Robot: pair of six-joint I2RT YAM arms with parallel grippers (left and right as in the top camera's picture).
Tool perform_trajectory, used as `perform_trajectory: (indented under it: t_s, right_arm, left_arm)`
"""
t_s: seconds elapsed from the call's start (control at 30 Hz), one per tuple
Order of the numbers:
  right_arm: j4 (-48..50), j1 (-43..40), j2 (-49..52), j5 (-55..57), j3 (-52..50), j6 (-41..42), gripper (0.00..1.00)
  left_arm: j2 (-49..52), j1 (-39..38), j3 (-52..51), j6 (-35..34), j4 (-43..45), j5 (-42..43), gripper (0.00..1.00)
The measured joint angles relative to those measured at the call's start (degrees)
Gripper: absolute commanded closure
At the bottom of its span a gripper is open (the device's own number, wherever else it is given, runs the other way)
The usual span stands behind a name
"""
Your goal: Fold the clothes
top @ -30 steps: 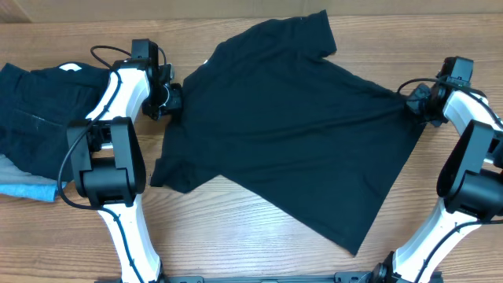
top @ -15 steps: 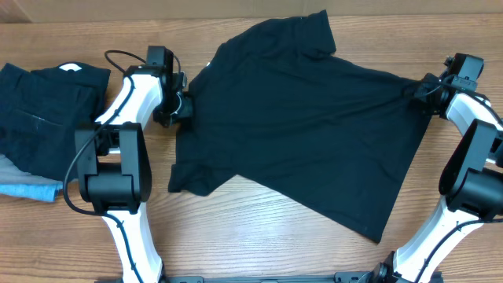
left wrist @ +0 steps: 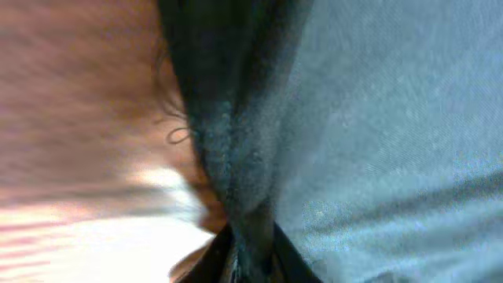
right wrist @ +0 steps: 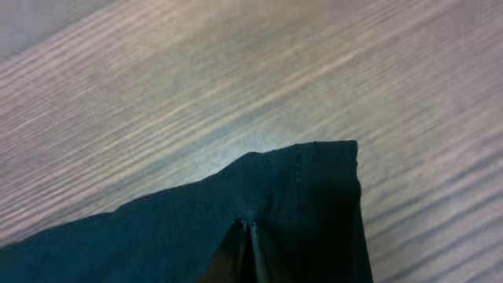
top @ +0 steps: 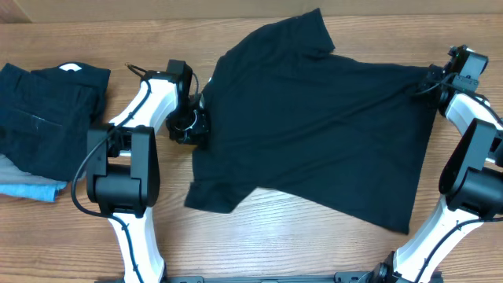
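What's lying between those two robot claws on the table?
The black T-shirt spans the whole stretch, spread on the wooden table. The left gripper and right gripper each pinch an edge. The overhead view shows it.

Overhead view: a wooden table (top: 259, 236) fills nearly the whole field, its light brown grain running left to right, with darker streaks. Beyond the far edge lies a paler tan strip (top: 393, 6); whether it is wall or board cannot be told. At the left end rests a stack of dark folded garments (top: 39, 110) on a light blue cloth (top: 31, 190). Lighting is even and soft, with faint shadows. Right wrist view: the grain (right wrist: 196, 71) runs diagonally under a pale sheen. Left wrist view: blurred wood (left wrist: 71, 94) with a bright glare patch (left wrist: 157, 177).
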Motion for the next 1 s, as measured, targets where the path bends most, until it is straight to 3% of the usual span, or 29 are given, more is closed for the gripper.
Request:
perform_trajectory:
  t_s: [0.07, 0.1, 0.13, 0.23, 0.3, 0.43, 0.57, 0.67, 0.77, 0.8, 0.83, 1.0]
  right_arm:
    - [2.2, 0.0, 0.0, 0.0, 0.0, -0.2, 0.19]
    - [2.5, 0.0, 0.0, -0.2, 0.0, 0.0, 0.04]
    - [2.1, 0.0, 0.0, -0.9, 0.1, -0.2, 0.0]
    - [-2.0, 0.0, 0.1, -4.2, 2.7, -0.2, 0.0]
    - [-8.1, 0.0, 0.0, -6.0, 5.8, -0.2, 0.0]
    - [-24.1, 0.0, -3.3, -9.0, 8.9, 2.1, 0.02]
    - [-40.7, 0.0, -7.9, -16.3, 9.3, 3.9, 0.04]
    - [-50.8, 0.3, -8.2, -20.2, 9.4, 4.5, 0.16]
    - [-56.4, 1.8, -8.2, -21.1, 8.3, 4.6, 0.31]
    - [-57.5, 2.7, -8.2, -21.0, 7.4, 5.0, 0.44]
    - [-58.9, 3.7, -8.2, -20.7, 6.2, 4.7, 0.49]
    - [-62.3, 8.7, -8.2, -18.9, -0.6, 5.1, 0.53]
  left_arm:
    - [0.1, -0.5, -0.2, -0.2, -0.9, 2.3, 0.28]
    - [0.0, -0.9, 0.0, -0.1, -0.7, 4.1, 0.14]
    - [0.0, -1.3, 0.6, -0.2, -0.9, 5.4, 0.11]
    - [2.5, -2.1, 6.8, -0.2, -7.3, 5.1, 0.07]
    - [5.6, -2.0, 12.8, 0.5, -11.2, 2.9, 0.12]
    - [8.5, -1.9, 27.6, 3.6, -1.3, -0.7, 0.19]
    - [8.5, -2.0, 29.4, 5.2, 8.3, -1.3, 0.19]
    - [8.5, -2.1, 29.4, 6.1, 10.0, -2.5, 0.26]
    - [9.0, -2.3, 29.3, 8.4, 19.2, -4.7, 0.29]
    - [9.4, -2.3, 29.3, 9.0, 20.9, -5.0, 0.33]
    - [10.6, -2.5, 29.4, 9.7, 24.3, -5.2, 0.35]
    - [20.5, -2.8, 29.7, 12.6, 35.5, -1.4, 0.36]
